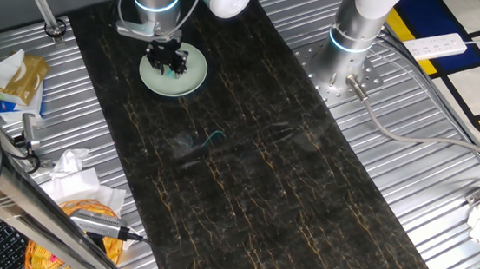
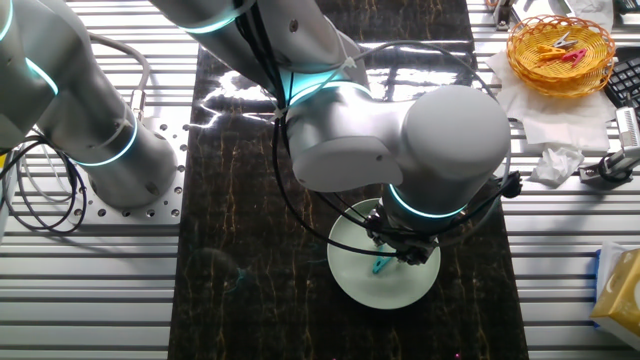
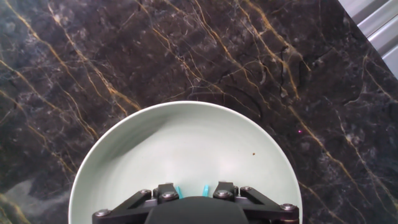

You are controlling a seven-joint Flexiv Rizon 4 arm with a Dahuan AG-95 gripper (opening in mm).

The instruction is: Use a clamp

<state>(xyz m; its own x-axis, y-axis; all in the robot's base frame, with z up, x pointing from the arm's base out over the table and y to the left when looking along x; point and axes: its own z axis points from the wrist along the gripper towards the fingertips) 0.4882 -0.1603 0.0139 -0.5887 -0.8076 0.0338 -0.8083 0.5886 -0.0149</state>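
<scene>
The round pale green plate (image 1: 191,80) sits at the far end of the dark marble mat; it also shows in the other fixed view (image 2: 352,272) and fills the lower hand view (image 3: 186,143). My black gripper (image 1: 167,61) hangs just over the plate's middle. The tiny teal clamp (image 2: 381,266) sticks out below the fingers (image 2: 405,252). In the hand view two teal tips of the clamp (image 3: 179,191) show between the black fingers (image 3: 164,193), so the gripper (image 3: 191,194) is shut on it. The rest of the clamp is hidden by the hand.
The marble mat (image 1: 245,178) runs down the ribbed metal table. A second robot base (image 1: 353,40) stands at the far right. A wicker basket of clips (image 2: 560,45), tissues (image 2: 555,165) and tools lie beside the mat.
</scene>
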